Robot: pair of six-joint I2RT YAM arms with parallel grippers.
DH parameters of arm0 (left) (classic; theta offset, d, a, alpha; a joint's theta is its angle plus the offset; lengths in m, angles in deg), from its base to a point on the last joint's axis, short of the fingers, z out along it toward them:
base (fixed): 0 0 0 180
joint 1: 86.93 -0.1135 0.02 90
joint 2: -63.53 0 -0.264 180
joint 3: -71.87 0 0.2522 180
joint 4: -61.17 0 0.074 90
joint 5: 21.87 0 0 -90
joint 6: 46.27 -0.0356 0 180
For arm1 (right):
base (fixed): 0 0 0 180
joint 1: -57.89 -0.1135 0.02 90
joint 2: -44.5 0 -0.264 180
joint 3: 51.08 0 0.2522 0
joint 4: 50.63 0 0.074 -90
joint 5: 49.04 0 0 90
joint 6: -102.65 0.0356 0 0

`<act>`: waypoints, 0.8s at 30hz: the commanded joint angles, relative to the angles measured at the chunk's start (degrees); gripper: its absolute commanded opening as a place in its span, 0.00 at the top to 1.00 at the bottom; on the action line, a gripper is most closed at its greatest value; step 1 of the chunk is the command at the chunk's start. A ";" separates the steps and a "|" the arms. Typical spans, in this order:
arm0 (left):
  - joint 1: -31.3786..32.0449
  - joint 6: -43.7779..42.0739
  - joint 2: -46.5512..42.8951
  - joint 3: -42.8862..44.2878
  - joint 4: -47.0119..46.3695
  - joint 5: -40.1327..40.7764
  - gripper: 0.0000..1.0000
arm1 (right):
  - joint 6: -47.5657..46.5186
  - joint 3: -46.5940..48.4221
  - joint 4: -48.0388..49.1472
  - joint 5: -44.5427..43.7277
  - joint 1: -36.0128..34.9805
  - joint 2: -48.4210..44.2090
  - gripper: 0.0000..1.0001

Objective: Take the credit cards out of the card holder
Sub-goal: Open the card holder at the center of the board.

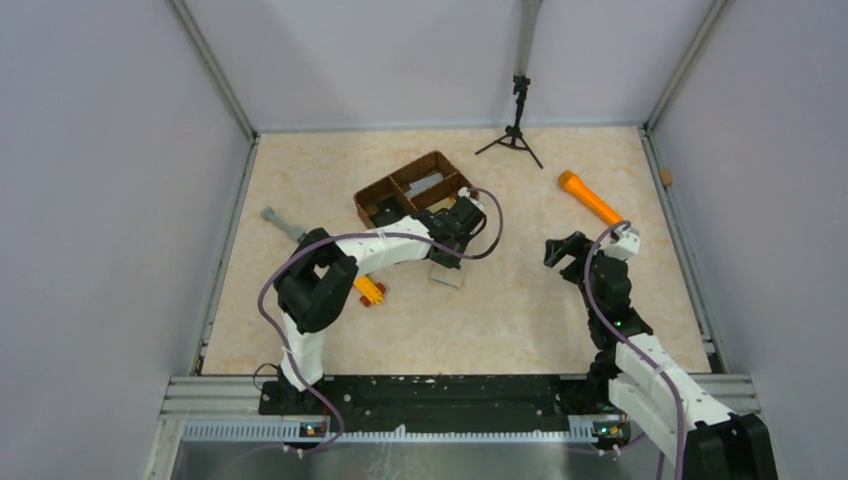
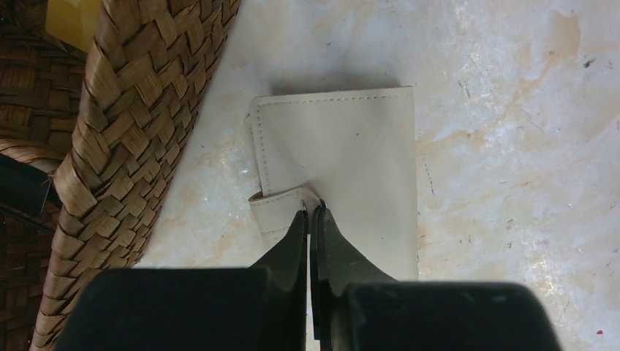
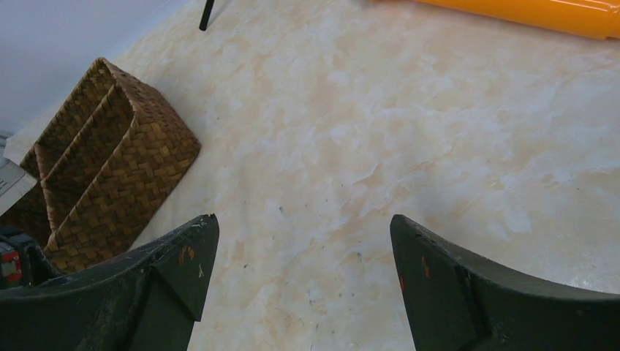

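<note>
Just beside the wicker tray, on the marbled surface, the card holder lies flat and folded shut, cream side up. Its closure tab wraps round from the left edge onto the top face. No credit cards show anywhere; presumably they are inside the closed wallet.

The left gripper has its jaws pressed together right at the free end of that tab. It seems to pinch the tab's tip, though the hold is thin and hard to confirm. The right gripper hangs well apart over bare surface with its jaws spread wide and nothing between them, near an orange cylinder.

By my reading, the step in hand is opening the holder: freeing the tab from its stud. The next move calls for a gentle peel of the tab up and back toward the left edge. The light wallet may simply lift or slide, so the right gripper would likely need to pin it down.
</note>
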 commanded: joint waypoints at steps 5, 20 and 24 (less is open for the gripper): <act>-1.90 1.36 -3.12 -3.17 -1.16 -5.01 1.00 | -1.29 0.89 9.39 10.33 -0.29 4.75 0.12; -10.95 11.62 -16.39 -16.47 -18.39 -28.61 1.00 | 1.38 5.13 25.11 32.11 -2.87 27.48 0.13; -11.44 12.42 -17.22 -16.65 -17.22 -28.78 1.00 | 0.52 6.55 24.92 32.30 -4.59 29.72 0.13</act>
